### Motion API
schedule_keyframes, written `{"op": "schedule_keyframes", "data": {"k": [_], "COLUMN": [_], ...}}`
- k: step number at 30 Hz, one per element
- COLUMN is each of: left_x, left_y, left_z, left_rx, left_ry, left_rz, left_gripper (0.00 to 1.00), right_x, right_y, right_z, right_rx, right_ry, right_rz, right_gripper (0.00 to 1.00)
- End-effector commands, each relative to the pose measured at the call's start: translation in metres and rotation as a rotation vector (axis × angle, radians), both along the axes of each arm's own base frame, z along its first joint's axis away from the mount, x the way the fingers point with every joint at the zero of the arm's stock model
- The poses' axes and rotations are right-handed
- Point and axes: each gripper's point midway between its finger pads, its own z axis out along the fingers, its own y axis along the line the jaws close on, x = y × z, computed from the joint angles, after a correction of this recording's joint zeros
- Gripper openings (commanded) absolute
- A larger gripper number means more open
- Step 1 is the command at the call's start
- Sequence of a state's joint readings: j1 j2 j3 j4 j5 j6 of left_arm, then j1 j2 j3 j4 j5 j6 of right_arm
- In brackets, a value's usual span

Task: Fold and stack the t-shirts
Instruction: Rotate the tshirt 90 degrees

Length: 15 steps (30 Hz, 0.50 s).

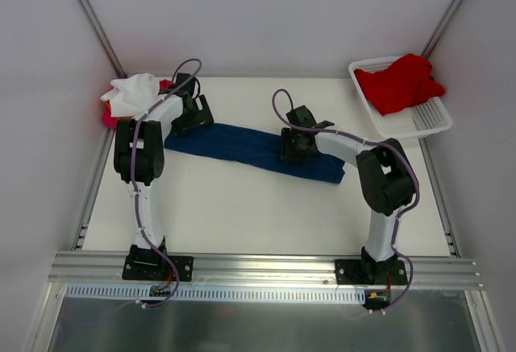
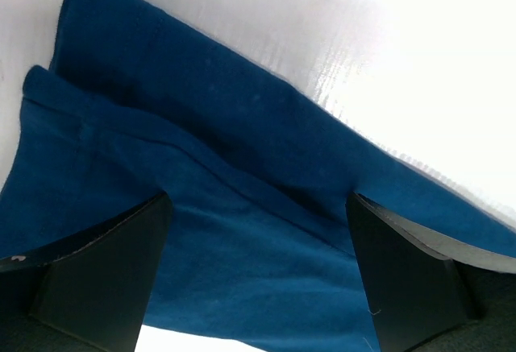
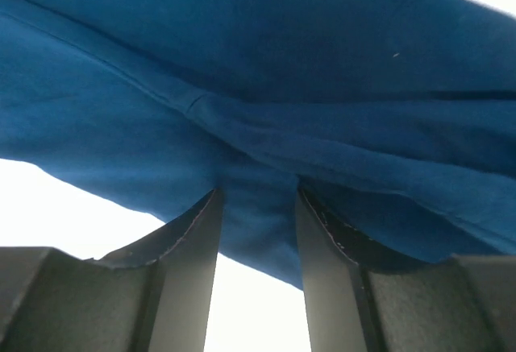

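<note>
The dark navy blue cloth t-shirt lies as a long folded band across the white table, and both grippers are low over it. The left gripper is at the band's left end. Its two black fingers are spread wide, the blue cloth lies under and between them, and they hold nothing.

The right gripper is over the right part of the band, near its near edge. Its fingers stand about half closed, and the edge of the blue cloth reaches in between the tips. Creases in the cloth run toward that place, but I cannot tell if the fingers really pinch it.

Behind and to the left of the left gripper, in the table's far corner, a crumpled white cloth t-shirt lies on a reddish one. Far to the right of the right gripper, a bright red cloth t-shirt lies in a white plastic lattice basket.
</note>
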<state>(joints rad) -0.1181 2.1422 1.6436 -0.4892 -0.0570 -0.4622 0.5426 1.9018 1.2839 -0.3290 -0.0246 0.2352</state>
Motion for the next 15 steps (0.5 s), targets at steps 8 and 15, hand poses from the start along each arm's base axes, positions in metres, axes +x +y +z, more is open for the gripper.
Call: {"op": "schedule_keyframes", "data": {"k": [8, 15], "left_x": [-0.009, -0.017], "left_y": [0.002, 0.002], "left_z": [-0.009, -0.007], "left_rx": [0.018, 0.015], "left_ry": [0.071, 0.083], "left_rz": [-0.013, -0.015], "left_gripper": [0.94, 0.95], "right_x": [-0.013, -0.01], "right_y": [0.007, -0.019], "right_z": [-0.014, -0.015], "right_rx": [0.057, -0.065], "right_ry": [0.105, 0.114], "right_rz": [-0.006, 0.013], "right_gripper": [0.46, 0.46]}}
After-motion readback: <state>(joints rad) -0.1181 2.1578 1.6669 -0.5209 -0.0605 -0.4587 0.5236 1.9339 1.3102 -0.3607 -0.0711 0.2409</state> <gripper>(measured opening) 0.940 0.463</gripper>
